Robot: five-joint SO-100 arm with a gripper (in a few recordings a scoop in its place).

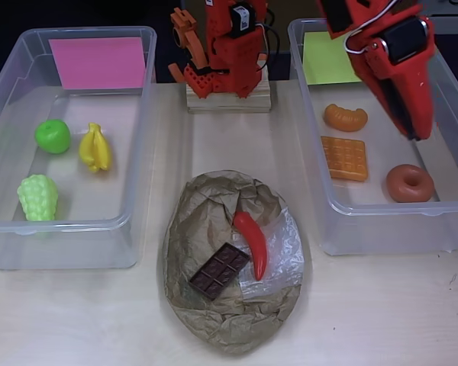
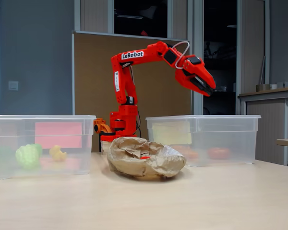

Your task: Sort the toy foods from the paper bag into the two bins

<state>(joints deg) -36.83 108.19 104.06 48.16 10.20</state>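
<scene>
The crumpled brown paper bag (image 1: 206,210) (image 2: 149,158) lies in the middle of the table. On it rest a red chili (image 1: 252,242) and a dark chocolate bar (image 1: 219,270). In the left bin (image 1: 0,229) (image 2: 5,143), which has a pink card, are a green apple (image 1: 53,136), yellow bananas (image 1: 95,147) and pale-green grapes (image 1: 37,197). An orange croissant (image 1: 345,117), a waffle (image 1: 344,158) and a brown donut (image 1: 410,183) lie in the right bin (image 1: 397,212) (image 2: 240,139), which has a yellow-green card. My red gripper (image 1: 416,131) (image 2: 210,89) hangs high over the right bin, shut and holding nothing.
The arm's base (image 1: 227,61) stands on a wooden block (image 1: 229,99) between the bins at the back. Bare table (image 1: 382,313) runs along the front and between the bag and each bin. A brown board (image 2: 93,76) stands behind the arm.
</scene>
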